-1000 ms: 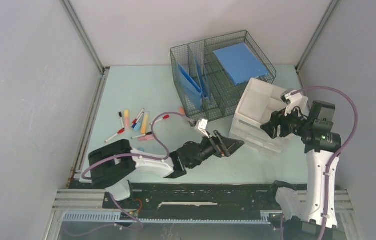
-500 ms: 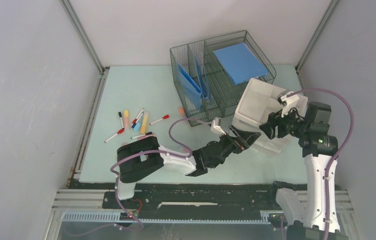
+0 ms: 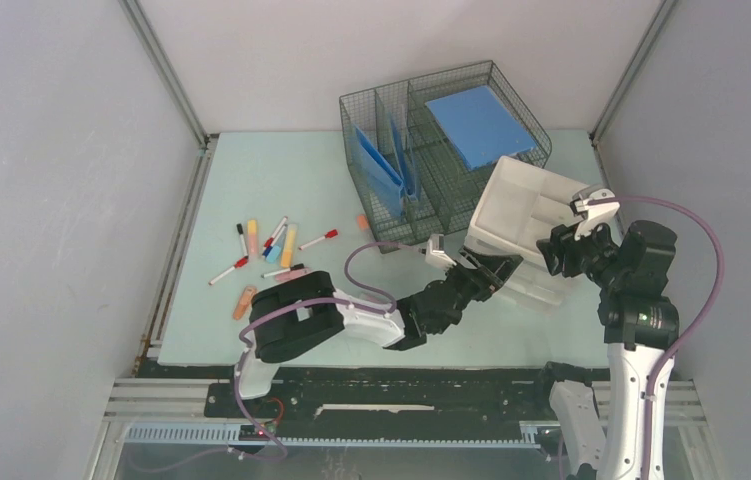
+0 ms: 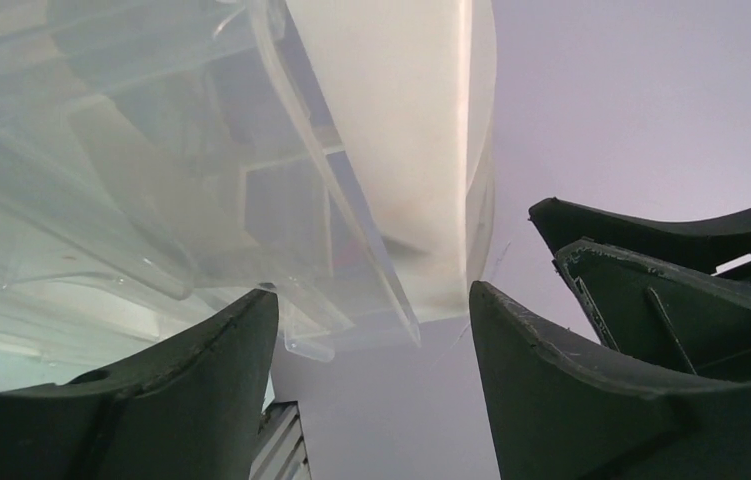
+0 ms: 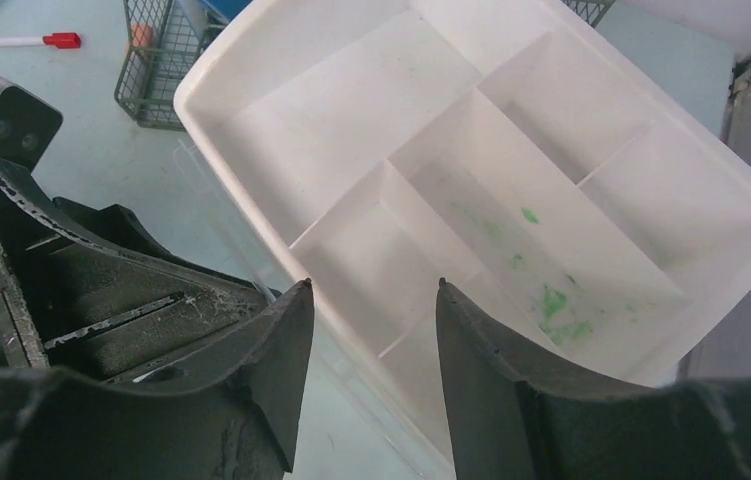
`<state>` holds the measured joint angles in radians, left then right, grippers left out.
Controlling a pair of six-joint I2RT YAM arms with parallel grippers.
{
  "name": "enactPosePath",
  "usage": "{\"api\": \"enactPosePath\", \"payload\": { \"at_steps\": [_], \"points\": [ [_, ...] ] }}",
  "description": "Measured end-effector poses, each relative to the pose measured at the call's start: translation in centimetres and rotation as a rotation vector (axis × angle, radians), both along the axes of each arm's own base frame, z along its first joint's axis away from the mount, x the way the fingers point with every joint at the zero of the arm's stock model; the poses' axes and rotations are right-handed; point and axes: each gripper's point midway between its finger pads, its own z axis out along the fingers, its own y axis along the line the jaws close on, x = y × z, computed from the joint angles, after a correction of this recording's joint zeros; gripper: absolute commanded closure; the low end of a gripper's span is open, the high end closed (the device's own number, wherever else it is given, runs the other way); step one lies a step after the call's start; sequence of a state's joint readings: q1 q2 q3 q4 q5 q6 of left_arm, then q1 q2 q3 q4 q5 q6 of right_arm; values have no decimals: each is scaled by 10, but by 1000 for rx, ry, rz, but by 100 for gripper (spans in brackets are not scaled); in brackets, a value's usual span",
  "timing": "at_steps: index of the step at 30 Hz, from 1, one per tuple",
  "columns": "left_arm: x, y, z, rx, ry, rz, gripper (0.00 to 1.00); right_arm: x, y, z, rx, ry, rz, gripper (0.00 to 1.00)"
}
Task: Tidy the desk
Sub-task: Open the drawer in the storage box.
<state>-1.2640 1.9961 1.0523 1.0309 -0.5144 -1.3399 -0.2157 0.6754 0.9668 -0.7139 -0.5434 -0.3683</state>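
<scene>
Overhead and wrist views. The desk (image 3: 271, 180), pale mint-green, is seen filling the middle of the overhead view, with grey walls at 9, 12 and 3 o'clock and a black rail (image 3: 401, 385) along its 6 o'clock edge.

A wire basket (image 3: 416, 78) is placed at 12 o'clock. One blue folder (image 3: 476, 125) is laid flat across its top, and others (image 3: 381, 170) are stood upright in its compartments. A white divided tray (image 3: 511, 205) is shown tilted at 3 o'clock, resting on a clear plastic unit (image 3: 541, 290). Green marks (image 5: 541, 290) are visible in one compartment. Loose markers (image 3: 266, 245) are scattered at 9 o'clock, and an orange piece (image 3: 244, 301) lies nearer the rail.

The left arm (image 3: 351, 315) is stretched low across the desk toward the tray. The left jaws are held apart, with a corner of the tray and clear plastic between them. Contact cannot be told.

The right arm (image 3: 641, 290) is raised at the tray's 3 o'clock side. The right jaws are held apart above the tray's near wall, and the gap is wider than the wall.
</scene>
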Motion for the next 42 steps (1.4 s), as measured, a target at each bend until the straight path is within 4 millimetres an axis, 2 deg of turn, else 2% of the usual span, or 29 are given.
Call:
{"api": "enactPosePath", "payload": {
  "at_steps": [10, 18, 27, 31, 39, 42],
  "points": [
    [10, -11, -10, -21, 55, 37, 27, 1, -3, -4, 1, 14, -21, 45],
    [14, -15, -9, -73, 73, 40, 50, 2, -3, -5, 2, 18, -20, 45],
    [14, -11, -8, -92, 74, 44, 69, 3, -3, -9, 5, 32, -19, 46],
    [6, -4, -8, -87, 75, 39, 74, 4, -4, -9, 4, 35, -20, 45],
    [-17, 19, -9, -69, 76, 35, 74, 5, -3, -11, 4, 43, -19, 45],
    [-24, 26, -10, -69, 75, 28, 74, 5, -2, -11, 3, 42, -11, 35]
  ]
}}
